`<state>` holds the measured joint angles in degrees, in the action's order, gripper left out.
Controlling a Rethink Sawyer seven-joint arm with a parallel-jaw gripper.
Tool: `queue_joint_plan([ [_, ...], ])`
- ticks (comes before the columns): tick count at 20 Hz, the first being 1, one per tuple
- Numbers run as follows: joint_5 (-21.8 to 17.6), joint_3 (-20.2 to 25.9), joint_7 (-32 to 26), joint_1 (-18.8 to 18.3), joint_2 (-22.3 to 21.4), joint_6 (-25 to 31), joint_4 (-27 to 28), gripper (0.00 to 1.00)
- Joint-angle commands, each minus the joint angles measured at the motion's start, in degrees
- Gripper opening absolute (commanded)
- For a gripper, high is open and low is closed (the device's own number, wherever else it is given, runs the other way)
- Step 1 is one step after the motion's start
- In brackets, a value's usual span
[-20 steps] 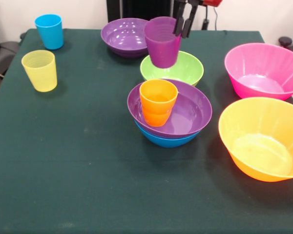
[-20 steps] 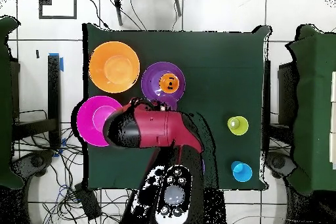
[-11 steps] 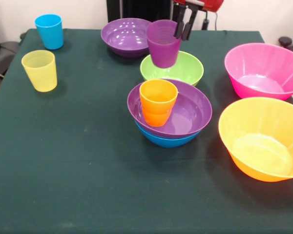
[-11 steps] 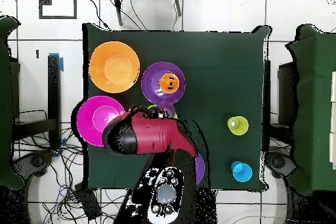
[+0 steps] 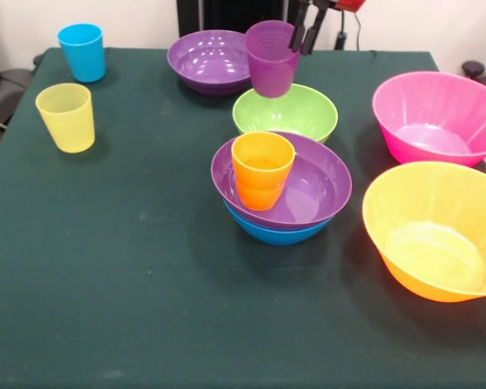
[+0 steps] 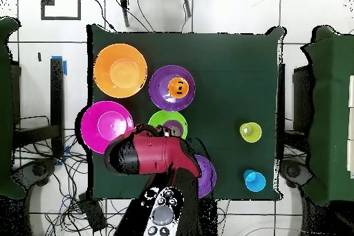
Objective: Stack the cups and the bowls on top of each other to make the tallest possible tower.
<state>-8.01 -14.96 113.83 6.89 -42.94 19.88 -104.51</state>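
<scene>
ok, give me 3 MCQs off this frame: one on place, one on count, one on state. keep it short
1. Where is the orange cup?
A. In the purple bowl on the blue bowl
B. In the pink bowl
C. Beside the yellow cup

2. How many cups stand directly on the table?
A. Four
B. Two
C. None

3. What state is the purple cup in?
A. Lying on its side
B. Nested in the orange cup
C. Held by the gripper above the green bowl

Answers:
1. A: the orange cup sits inside the purple bowl nested in the blue one.
2. B: only the yellow cup and the blue cup rest on the cloth.
3. C: the gripper pinches its rim and its base hangs clear of the green bowl.
</scene>
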Motion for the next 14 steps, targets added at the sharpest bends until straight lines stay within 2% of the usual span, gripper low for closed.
queue_joint_plan([
  [1, 1.3, 4.0, 5.6, -1.5, -1.2, 2.7, -0.1, 0.0],
  [4, 3.4, 8.2, 4.5, -5.3, 0.7, 1.9, 3.0, 0.0],
  [7, 3.7, 8.1, 3.5, -5.1, 2.7, 6.3, 8.4, 0.0],
  [9, 2.6, 6.4, 3.2, -3.6, 4.5, 8.8, 12.1, 0.0],
  [14, 0.9, 5.2, 3.2, -2.4, 7.7, 8.0, 15.5, 0.0],
])
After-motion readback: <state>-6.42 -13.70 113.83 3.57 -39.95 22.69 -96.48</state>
